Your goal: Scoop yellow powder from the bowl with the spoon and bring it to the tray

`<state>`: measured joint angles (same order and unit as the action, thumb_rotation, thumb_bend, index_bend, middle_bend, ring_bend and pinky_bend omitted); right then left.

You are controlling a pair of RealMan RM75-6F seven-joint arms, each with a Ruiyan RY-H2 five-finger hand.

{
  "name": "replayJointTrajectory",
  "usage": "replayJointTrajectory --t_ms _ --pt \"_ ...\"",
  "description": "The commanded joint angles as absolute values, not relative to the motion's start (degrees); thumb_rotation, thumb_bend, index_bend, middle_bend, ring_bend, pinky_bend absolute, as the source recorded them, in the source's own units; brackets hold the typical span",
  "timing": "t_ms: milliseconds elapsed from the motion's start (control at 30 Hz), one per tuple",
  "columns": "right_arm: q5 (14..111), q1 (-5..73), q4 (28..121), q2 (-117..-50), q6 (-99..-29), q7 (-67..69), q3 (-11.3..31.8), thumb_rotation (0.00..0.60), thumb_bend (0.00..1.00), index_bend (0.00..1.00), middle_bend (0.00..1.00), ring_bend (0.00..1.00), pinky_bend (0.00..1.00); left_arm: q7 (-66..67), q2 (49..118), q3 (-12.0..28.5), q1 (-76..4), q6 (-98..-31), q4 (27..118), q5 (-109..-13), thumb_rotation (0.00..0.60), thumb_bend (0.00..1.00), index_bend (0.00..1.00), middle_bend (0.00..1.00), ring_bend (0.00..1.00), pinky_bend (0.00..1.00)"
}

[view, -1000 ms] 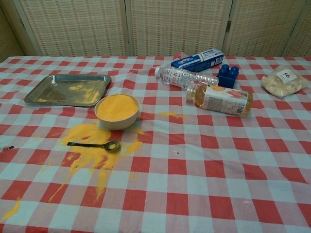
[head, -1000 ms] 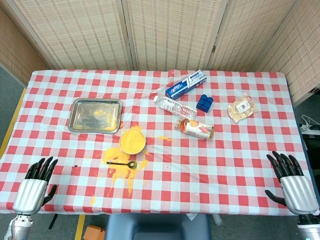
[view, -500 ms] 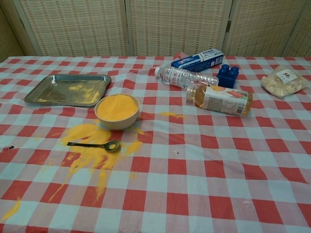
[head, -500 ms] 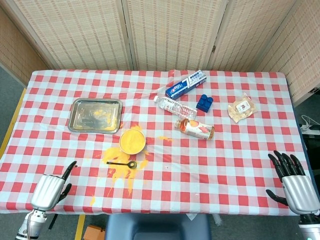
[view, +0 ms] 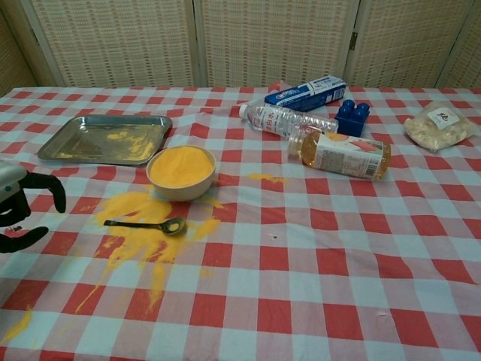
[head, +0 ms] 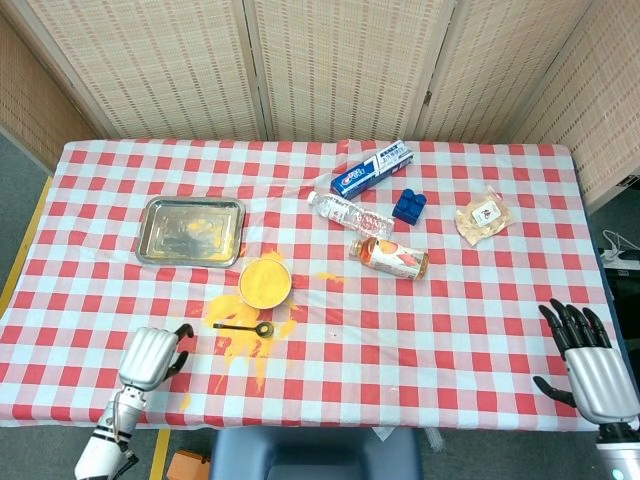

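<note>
Left hand (head: 150,355) is empty, fingers curled apart, just left of the spoon (head: 243,327). Spoon lies flat below the bowl (head: 265,281), handle pointing toward that hand. Right hand (head: 588,362) waits far off, fingers spread.

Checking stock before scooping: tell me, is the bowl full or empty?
Full: the bowl holds yellow powder nearly level with its rim in both views. More powder is spilled on the cloth around the spoon.

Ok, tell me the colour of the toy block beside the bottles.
The block is blue, clearest in the chest view.
</note>
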<state>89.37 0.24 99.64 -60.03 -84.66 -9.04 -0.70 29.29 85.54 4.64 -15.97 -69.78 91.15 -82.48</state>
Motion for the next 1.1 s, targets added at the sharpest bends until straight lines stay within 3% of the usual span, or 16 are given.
replayJointTrajectory --t_ms 33,333,500,1100 --pt "89.23 0.29 99.64 -60.03 -84.58 -9.03 -0.64 0.6 0.07 0.0 0.0 0.0 0.0 31.06 88.02 5.46 -18.21 -66.86 90.85 -79.64 0.6 0.41 0.45 1.0 1.0 1.0" --pt "88.52 0.56 99.63 -59.98 -83.95 -9.15 -0.51 0.6 0.07 0.0 0.0 0.0 0.0 33.13 94.66 6.66 -21.15 -66.58 85.72 -77.58 0.6 0.41 0.46 1.0 1.0 1.0" --pt "88.08 0.54 99.72 -59.65 -84.06 -8.85 -0.29 0.6 0.07 0.0 0.0 0.0 0.0 33.88 96.45 7.07 -22.25 -67.01 83.57 -77.01 0.6 0.48 0.46 1.0 1.0 1.0" --pt "86.36 1.08 99.72 -59.46 -82.94 -8.98 0.15 0.6 0.07 0.0 0.0 0.0 0.0 34.09 104.21 7.51 -26.67 -66.33 75.58 -75.91 0.6 0.47 0.45 1.0 1.0 1.0"
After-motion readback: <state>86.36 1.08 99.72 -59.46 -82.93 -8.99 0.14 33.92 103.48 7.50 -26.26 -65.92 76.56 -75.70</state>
